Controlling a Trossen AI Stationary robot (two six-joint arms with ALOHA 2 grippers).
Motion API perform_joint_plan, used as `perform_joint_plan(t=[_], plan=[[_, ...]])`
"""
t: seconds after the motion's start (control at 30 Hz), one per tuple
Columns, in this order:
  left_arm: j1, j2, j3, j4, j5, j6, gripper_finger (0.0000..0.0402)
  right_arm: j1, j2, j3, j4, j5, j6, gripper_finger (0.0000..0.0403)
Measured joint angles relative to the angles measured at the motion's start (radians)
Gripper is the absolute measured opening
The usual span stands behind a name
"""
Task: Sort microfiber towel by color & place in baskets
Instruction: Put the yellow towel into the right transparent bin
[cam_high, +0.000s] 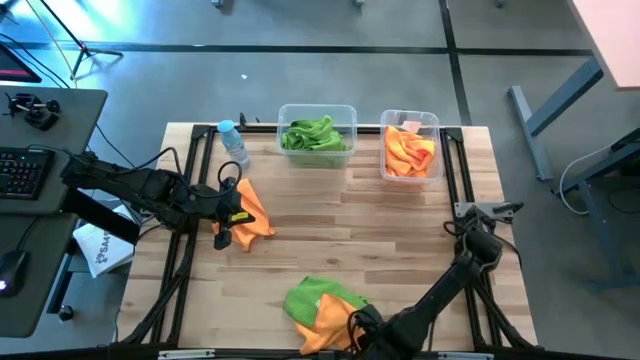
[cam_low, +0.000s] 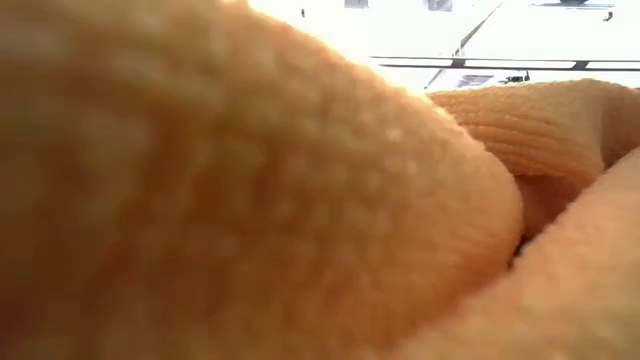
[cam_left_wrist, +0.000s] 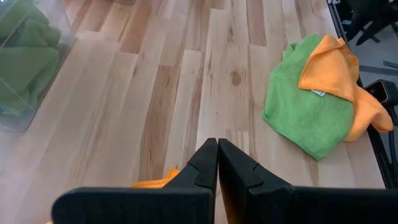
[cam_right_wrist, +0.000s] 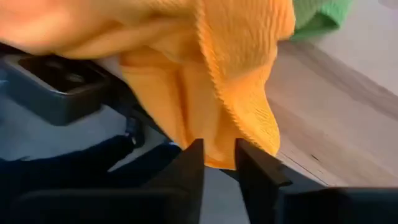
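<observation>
An orange towel (cam_high: 255, 212) lies on the table's left part, and my left gripper (cam_left_wrist: 217, 146) stands shut over it; a bit of that towel (cam_left_wrist: 152, 182) shows beside one finger. At the near edge a green towel (cam_high: 315, 295) lies partly under another orange towel (cam_high: 325, 325). My right gripper (cam_right_wrist: 219, 152) is there, pointing down, fingers a little apart at the orange cloth's hanging edge (cam_right_wrist: 249, 134). The wider basket (cam_high: 317, 112) holds green towels, the narrower basket (cam_high: 410, 120) orange ones. Orange cloth (cam_low: 250, 200) fills the low view. My left gripper is shut above the left orange towel; its own fingers hide the spot, so I cannot tell whether it touches the cloth. My right gripper has its fingertips (cam_right_wrist: 193, 155) right at the hanging orange edge; I cannot tell whether they touch it.
A small clear water bottle (cam_high: 233, 143) with a blue cap stands left of the wider basket. Bare wood (cam_high: 370, 230) spreads across the table's middle. A desk with a keyboard (cam_high: 25, 170) stands off the table's left side.
</observation>
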Motion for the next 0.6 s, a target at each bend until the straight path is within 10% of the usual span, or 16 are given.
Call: perform_joint_plan(t=[0.27, 0.6], plan=[[0.000, 0.000, 0.000, 0.000, 0.004, -0.020, 0.0000, 0.000, 0.035, -0.001, -0.016, -0.020, -0.027, 0.0165], [0.000, 0.000, 0.001, 0.000, 0.007, -0.028, 0.0000, -0.012, 0.035, 0.001, -0.025, -0.112, -0.011, 0.0163]])
